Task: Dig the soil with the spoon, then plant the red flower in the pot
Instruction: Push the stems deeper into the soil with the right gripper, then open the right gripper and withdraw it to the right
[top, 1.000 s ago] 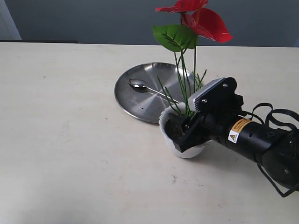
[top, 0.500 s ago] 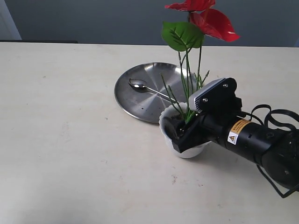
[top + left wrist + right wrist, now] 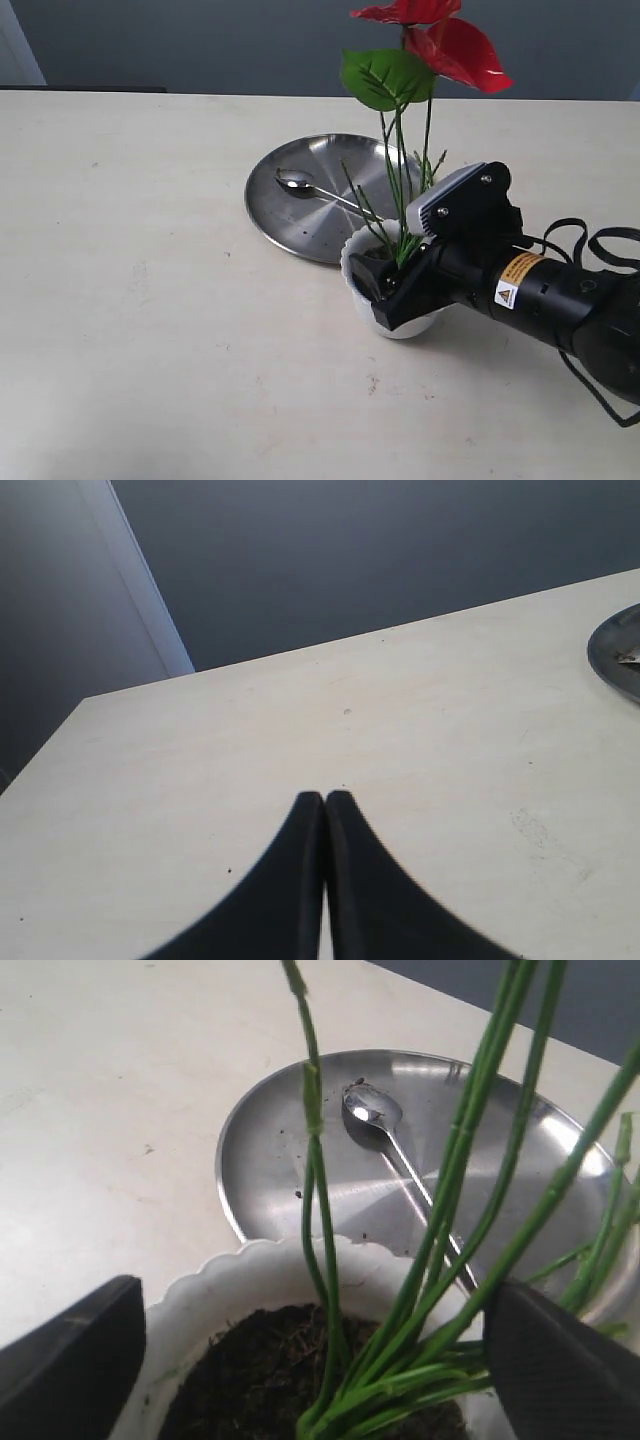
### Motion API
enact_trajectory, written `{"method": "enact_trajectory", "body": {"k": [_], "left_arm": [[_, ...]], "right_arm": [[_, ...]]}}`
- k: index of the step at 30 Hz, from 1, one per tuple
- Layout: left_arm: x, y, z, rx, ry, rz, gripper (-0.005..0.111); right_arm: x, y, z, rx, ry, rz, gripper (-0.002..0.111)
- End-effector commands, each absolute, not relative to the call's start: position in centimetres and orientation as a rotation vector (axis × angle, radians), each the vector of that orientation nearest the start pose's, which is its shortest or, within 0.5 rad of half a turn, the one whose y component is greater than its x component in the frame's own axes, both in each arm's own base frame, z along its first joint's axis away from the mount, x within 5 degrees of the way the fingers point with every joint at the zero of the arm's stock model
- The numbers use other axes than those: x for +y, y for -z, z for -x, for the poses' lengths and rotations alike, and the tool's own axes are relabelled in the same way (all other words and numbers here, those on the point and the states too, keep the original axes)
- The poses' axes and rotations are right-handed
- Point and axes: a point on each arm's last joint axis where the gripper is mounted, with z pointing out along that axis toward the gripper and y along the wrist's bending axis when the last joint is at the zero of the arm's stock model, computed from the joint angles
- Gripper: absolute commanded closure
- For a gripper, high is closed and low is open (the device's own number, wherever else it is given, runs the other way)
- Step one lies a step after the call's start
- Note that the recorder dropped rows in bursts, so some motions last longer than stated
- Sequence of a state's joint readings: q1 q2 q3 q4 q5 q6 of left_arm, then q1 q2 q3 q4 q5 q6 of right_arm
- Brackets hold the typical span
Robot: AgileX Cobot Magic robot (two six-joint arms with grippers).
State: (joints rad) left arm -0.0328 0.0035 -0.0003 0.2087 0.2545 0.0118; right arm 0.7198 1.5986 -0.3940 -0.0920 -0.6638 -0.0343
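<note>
Our right gripper (image 3: 385, 290), jaws spread, hides part of the pot (image 3: 362, 262); the red flower (image 3: 440, 45) stands in its soil (image 3: 262, 1370). The left gripper (image 3: 325, 802) is pressed together over the cream table (image 3: 140, 250).

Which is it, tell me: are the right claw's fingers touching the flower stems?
Touching. The right wrist view shows both fingers spread wide, with the right one against the red flower stems standing in the soil.

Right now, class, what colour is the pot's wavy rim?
White; the pot rim shows best in the right wrist view.

green stems (image 3: 440, 1210) rise from soil (image 3: 270, 1370) in the pot (image 3: 250, 1265), spoon (image 3: 385, 1135) on plate (image 3: 270, 1150).
</note>
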Motion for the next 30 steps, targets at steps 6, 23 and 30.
{"method": "enact_trajectory", "body": {"k": [6,23,30], "left_arm": [[0.3,-19.2,-5.5,1.717,-0.172,-0.171,0.106],[0.3,-19.2,-5.5,1.717,-0.172,-0.171,0.106],[0.3,-19.2,-5.5,1.717,-0.172,-0.171,0.106]], "right_arm": [[16.6,-15.7,-18.3,1.915,-0.416,0.887,0.022],[15.2,-17.7,-17.1,2.008,-0.384,0.853,0.023],[13.9,-20.0,-15.7,2.011,-0.375,0.851,0.023]]}}
